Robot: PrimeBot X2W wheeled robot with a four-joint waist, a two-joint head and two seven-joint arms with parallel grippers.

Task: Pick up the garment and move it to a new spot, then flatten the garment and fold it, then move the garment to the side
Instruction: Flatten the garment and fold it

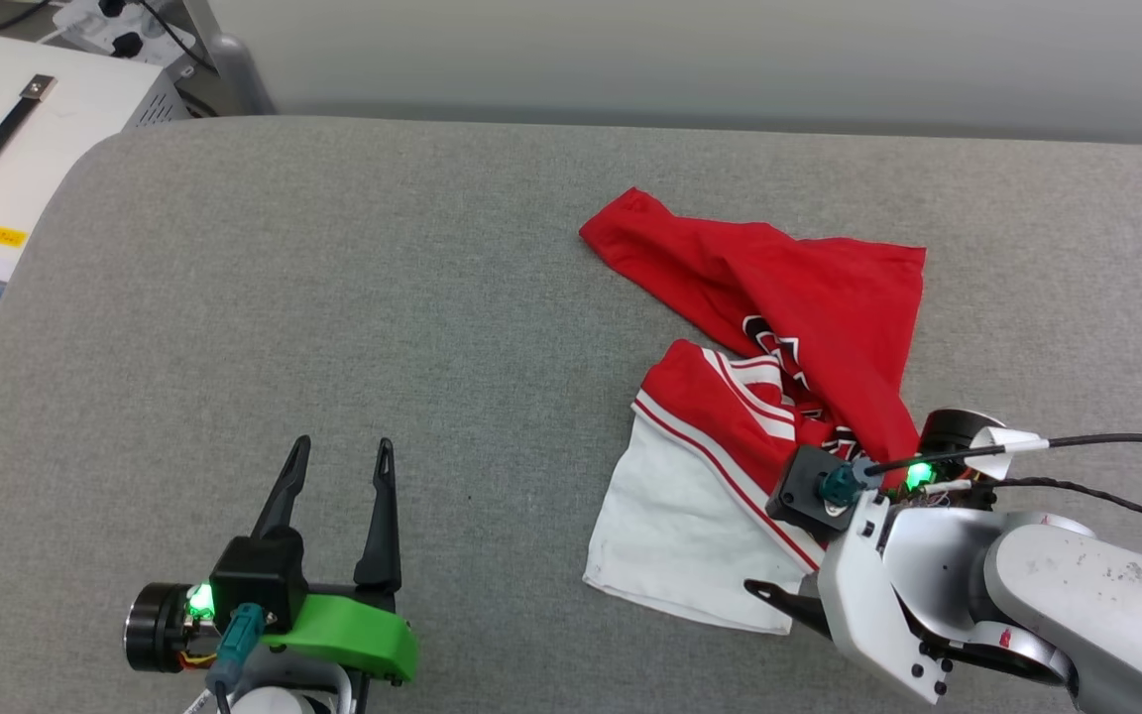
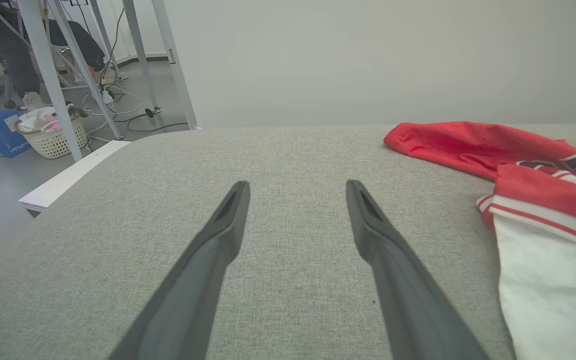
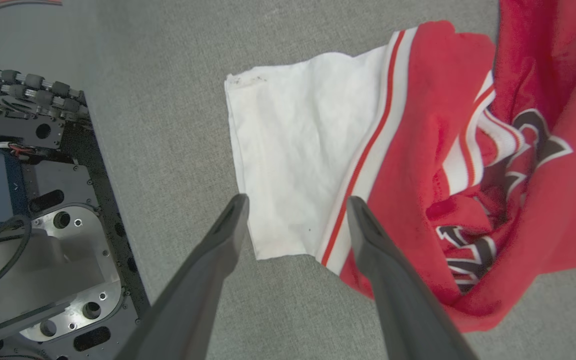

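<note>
The garment (image 1: 814,297) lies crumpled on the right half of the grey padded table (image 1: 383,297): red body bunched up, black white-outlined lettering partly showing, one white sleeve (image 1: 670,526) spread flat toward the near edge. My right gripper (image 3: 298,201) hovers open just above that sleeve's near corner (image 3: 293,150), holding nothing; in the head view one dark finger (image 1: 774,598) pokes out beneath the pale wrist. My left gripper (image 1: 341,451) rests open at the lower left over bare table, well left of the garment (image 2: 543,200), its fingers (image 2: 228,220) empty.
A white equipment case with a black handle (image 1: 26,129) stands off the table's far left corner. Beyond that edge the floor holds a white basket (image 2: 53,137), a blue box (image 2: 0,135) and metal legs. The robot's base (image 3: 33,210) lies below the near edge.
</note>
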